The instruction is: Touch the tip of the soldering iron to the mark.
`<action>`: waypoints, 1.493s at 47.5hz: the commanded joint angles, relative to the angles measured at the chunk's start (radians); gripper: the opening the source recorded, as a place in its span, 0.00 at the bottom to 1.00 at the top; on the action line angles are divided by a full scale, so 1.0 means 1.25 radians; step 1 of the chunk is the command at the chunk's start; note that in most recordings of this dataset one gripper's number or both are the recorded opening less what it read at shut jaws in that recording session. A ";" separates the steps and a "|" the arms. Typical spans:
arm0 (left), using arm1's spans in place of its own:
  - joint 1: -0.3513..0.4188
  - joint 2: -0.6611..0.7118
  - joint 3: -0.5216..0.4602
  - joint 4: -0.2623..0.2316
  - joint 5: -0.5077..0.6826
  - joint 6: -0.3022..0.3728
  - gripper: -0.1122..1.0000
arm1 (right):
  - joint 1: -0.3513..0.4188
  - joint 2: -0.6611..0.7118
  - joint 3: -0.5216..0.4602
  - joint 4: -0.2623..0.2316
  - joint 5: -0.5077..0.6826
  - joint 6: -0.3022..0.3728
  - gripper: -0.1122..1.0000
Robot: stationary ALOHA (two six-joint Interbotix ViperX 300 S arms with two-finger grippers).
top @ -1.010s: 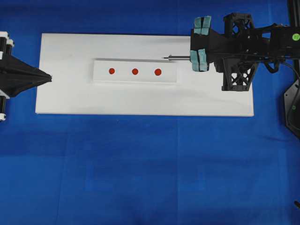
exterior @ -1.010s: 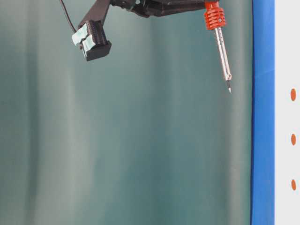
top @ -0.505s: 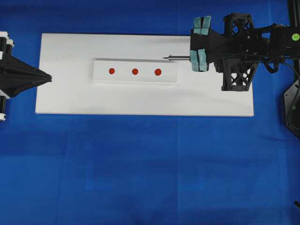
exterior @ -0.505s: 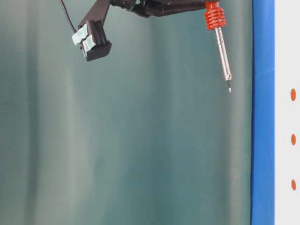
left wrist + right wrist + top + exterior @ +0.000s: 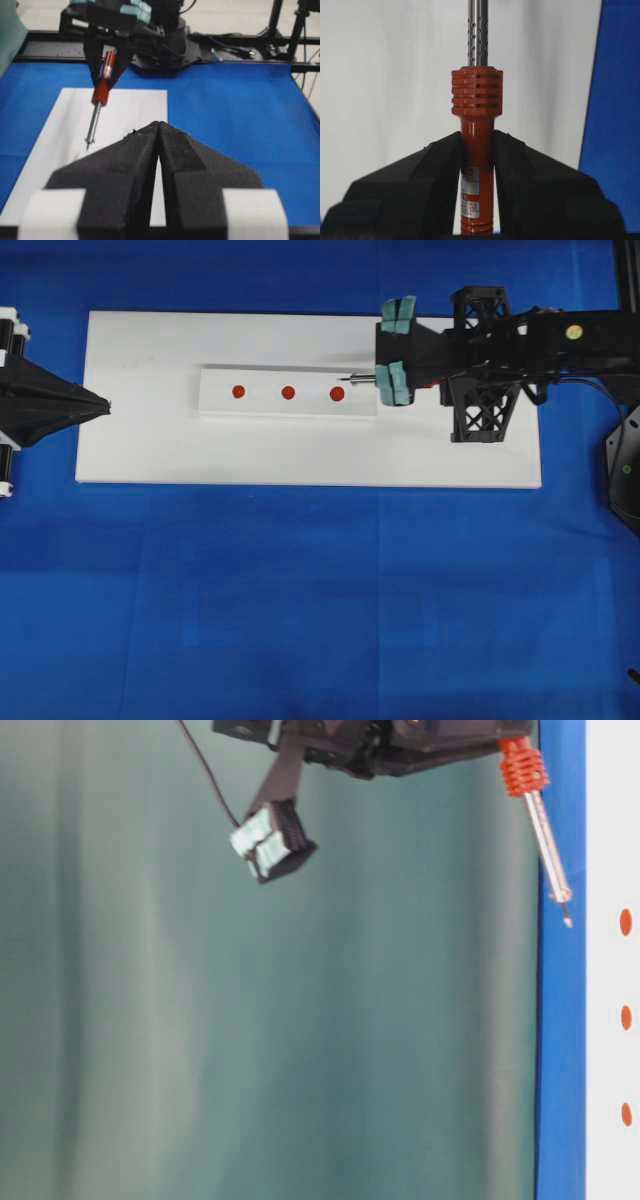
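Observation:
The soldering iron has a red-orange handle and ribbed collar, and my right gripper is shut on the handle. Its silver shaft points left over the raised white strip. That strip carries three red marks. The dark tip hangs tilted just above the strip. It sits a little up and right of the rightmost mark and is not touching it. The iron also shows far off in the left wrist view. My left gripper is shut and empty at the board's left edge.
The strip lies on a large white board on a blue cloth. The right arm reaches over the board's right end. A black cord trails from it. A dark fixture stands at the far right edge.
The right gripper has moved left and down toward the board with the iron, bringing the tip from the strip's far edge to beside the rightmost mark. The left arm has not moved.

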 commanded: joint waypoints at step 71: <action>-0.001 0.004 -0.009 0.000 -0.006 0.000 0.10 | -0.007 0.047 0.017 0.016 -0.059 -0.004 0.16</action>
